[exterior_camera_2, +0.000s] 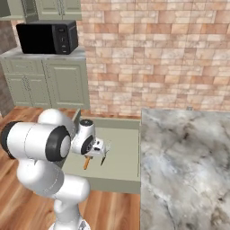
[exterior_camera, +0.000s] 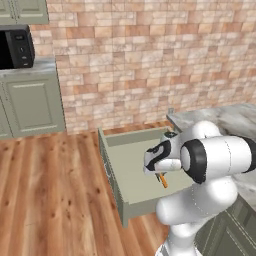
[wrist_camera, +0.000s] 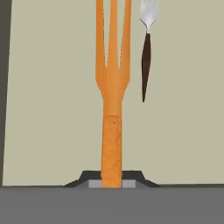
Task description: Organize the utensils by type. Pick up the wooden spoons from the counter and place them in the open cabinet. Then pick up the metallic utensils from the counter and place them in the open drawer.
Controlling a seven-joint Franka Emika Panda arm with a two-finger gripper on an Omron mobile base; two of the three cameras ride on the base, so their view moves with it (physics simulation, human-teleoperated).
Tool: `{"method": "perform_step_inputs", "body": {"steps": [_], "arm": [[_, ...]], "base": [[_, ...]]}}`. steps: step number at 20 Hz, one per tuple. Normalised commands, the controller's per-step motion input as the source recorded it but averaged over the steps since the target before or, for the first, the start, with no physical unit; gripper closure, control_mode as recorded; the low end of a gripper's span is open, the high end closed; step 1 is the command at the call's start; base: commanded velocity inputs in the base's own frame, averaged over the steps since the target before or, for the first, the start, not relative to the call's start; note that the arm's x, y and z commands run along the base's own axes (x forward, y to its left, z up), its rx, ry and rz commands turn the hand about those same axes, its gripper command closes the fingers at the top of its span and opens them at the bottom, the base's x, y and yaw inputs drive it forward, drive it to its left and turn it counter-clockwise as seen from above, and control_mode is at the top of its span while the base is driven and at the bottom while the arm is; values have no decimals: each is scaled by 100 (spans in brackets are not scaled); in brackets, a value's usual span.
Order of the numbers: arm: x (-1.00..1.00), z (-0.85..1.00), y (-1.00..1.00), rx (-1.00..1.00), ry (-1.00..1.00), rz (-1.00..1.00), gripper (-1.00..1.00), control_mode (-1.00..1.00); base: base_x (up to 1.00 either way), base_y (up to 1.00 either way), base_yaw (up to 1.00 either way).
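The white arm (exterior_camera: 215, 165) bends forward at the elbow and its wrist points down. The gripper (exterior_camera_2: 92, 158) hangs low, toward 12 o'clock from the base, with both jaws pressed tight on an orange wooden utensil (wrist_camera: 112, 109).

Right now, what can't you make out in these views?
- Wooden utensil: prong tips cut by the hand view's top edge.
- Metal fork: head cut by the same edge.
- Gripper: jaws mostly hidden by the wrist in the left base view.
- Drawer: right side hidden behind the arm, left base view.
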Motion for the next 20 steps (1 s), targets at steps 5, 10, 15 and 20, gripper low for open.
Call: {"method": "perform_step_inputs", "body": {"steps": [5, 10, 15, 20], "arm": [[22, -35, 0, 0, 0, 0, 100, -100], [27, -32, 0, 0, 0, 0, 100, -100], [33, -32, 0, 0, 0, 0, 100, -100], [33, -34, 0, 0, 0, 0, 100, -100]], "base": [[0, 0, 0], [0, 0, 0], [0, 0, 0], [0, 0, 0]]}}
